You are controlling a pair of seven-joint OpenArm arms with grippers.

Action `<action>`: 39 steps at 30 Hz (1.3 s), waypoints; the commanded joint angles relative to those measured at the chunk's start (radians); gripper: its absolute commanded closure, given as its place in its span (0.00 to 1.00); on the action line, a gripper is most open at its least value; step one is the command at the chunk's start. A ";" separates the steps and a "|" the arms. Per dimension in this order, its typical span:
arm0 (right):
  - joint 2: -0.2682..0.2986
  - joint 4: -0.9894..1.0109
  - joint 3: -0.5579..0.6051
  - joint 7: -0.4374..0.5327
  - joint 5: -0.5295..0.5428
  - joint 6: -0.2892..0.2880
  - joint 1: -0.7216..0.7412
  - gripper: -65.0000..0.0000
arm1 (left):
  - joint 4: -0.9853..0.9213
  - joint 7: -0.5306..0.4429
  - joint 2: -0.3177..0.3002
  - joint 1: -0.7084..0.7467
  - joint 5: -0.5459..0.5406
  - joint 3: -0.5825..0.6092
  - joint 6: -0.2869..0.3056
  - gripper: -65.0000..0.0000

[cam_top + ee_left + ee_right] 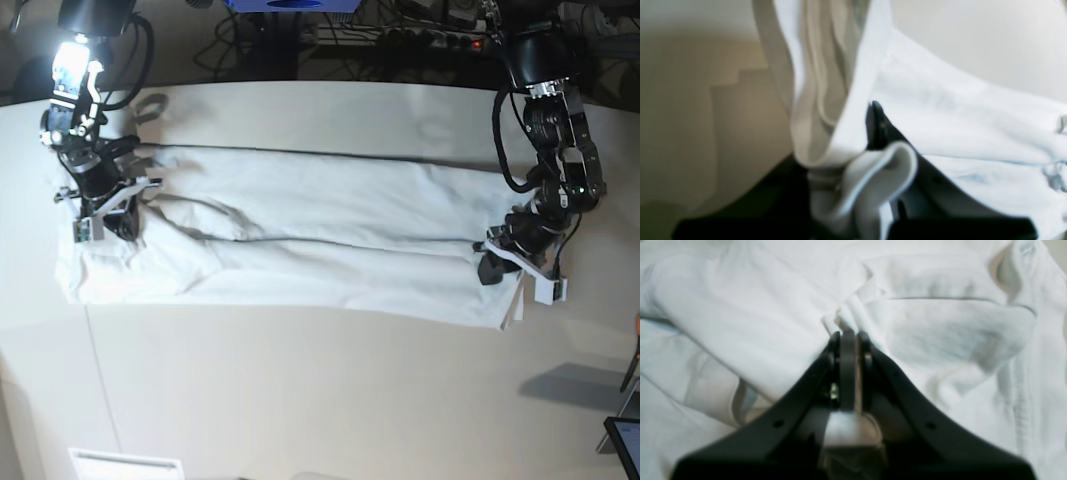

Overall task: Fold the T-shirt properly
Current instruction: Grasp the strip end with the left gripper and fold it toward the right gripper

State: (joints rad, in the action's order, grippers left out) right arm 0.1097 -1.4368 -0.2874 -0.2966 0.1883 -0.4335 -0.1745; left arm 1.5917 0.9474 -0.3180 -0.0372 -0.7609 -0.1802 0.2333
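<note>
Across the tabletop (300, 390) stretched the T-shirt (300, 230) (wrinkled), each end pinched by the left gripper (873, 133) and right gripper (848, 335).

Left hand (873, 133) pinched closed on bunched white T-shirt (957, 126); folds rise from the black fingers (875, 120), rest of cloth drapes right. Pale surface (990, 43) behind, blurry.
</note>
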 commanded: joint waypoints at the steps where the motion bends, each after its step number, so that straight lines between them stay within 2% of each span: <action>1: 0.006 0.003 -0.002 -0.062 -0.039 0.023 -0.003 0.97 | 0.037 -0.026 -0.019 -0.014 -0.013 0.032 -0.021 1.00; 4: 0.006 0.003 -0.002 -0.062 -0.039 0.023 -0.003 0.97 | 0.078 -0.026 -0.023 -0.017 -0.013 0.121 -0.093 1.00; 8: 0.008 0.003 -0.006 -0.062 -0.039 0.023 -0.003 0.97 | 0.118 -0.026 -0.013 -0.019 -0.013 0.202 -0.101 1.00; 11: 0.009 0.003 -0.008 -0.062 -0.039 0.023 -0.004 0.97 | 0.123 -0.026 0.021 -0.019 -0.013 0.245 -0.104 1.00; 17: 0.009 0.003 -0.003 -0.062 -0.039 0.023 -0.004 0.97 | 0.126 -0.026 0.078 -0.020 -0.015 0.315 -0.173 1.00; 28: 0.006 0.003 -0.003 -0.062 -0.039 0.023 -0.004 0.97 | 0.071 -0.029 0.182 -0.040 -0.013 0.396 -0.174 1.00; 39: 0.006 0.003 -0.002 -0.062 -0.039 0.023 -0.006 0.97 | -0.001 -0.032 0.248 -0.062 -0.013 0.397 -0.174 1.00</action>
State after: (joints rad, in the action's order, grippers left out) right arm 0.1097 -1.4368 -0.2874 -0.2966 0.1883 -0.4332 -0.1745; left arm 1.5749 0.9348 -0.0738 -0.0799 -0.7586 0.2169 0.0525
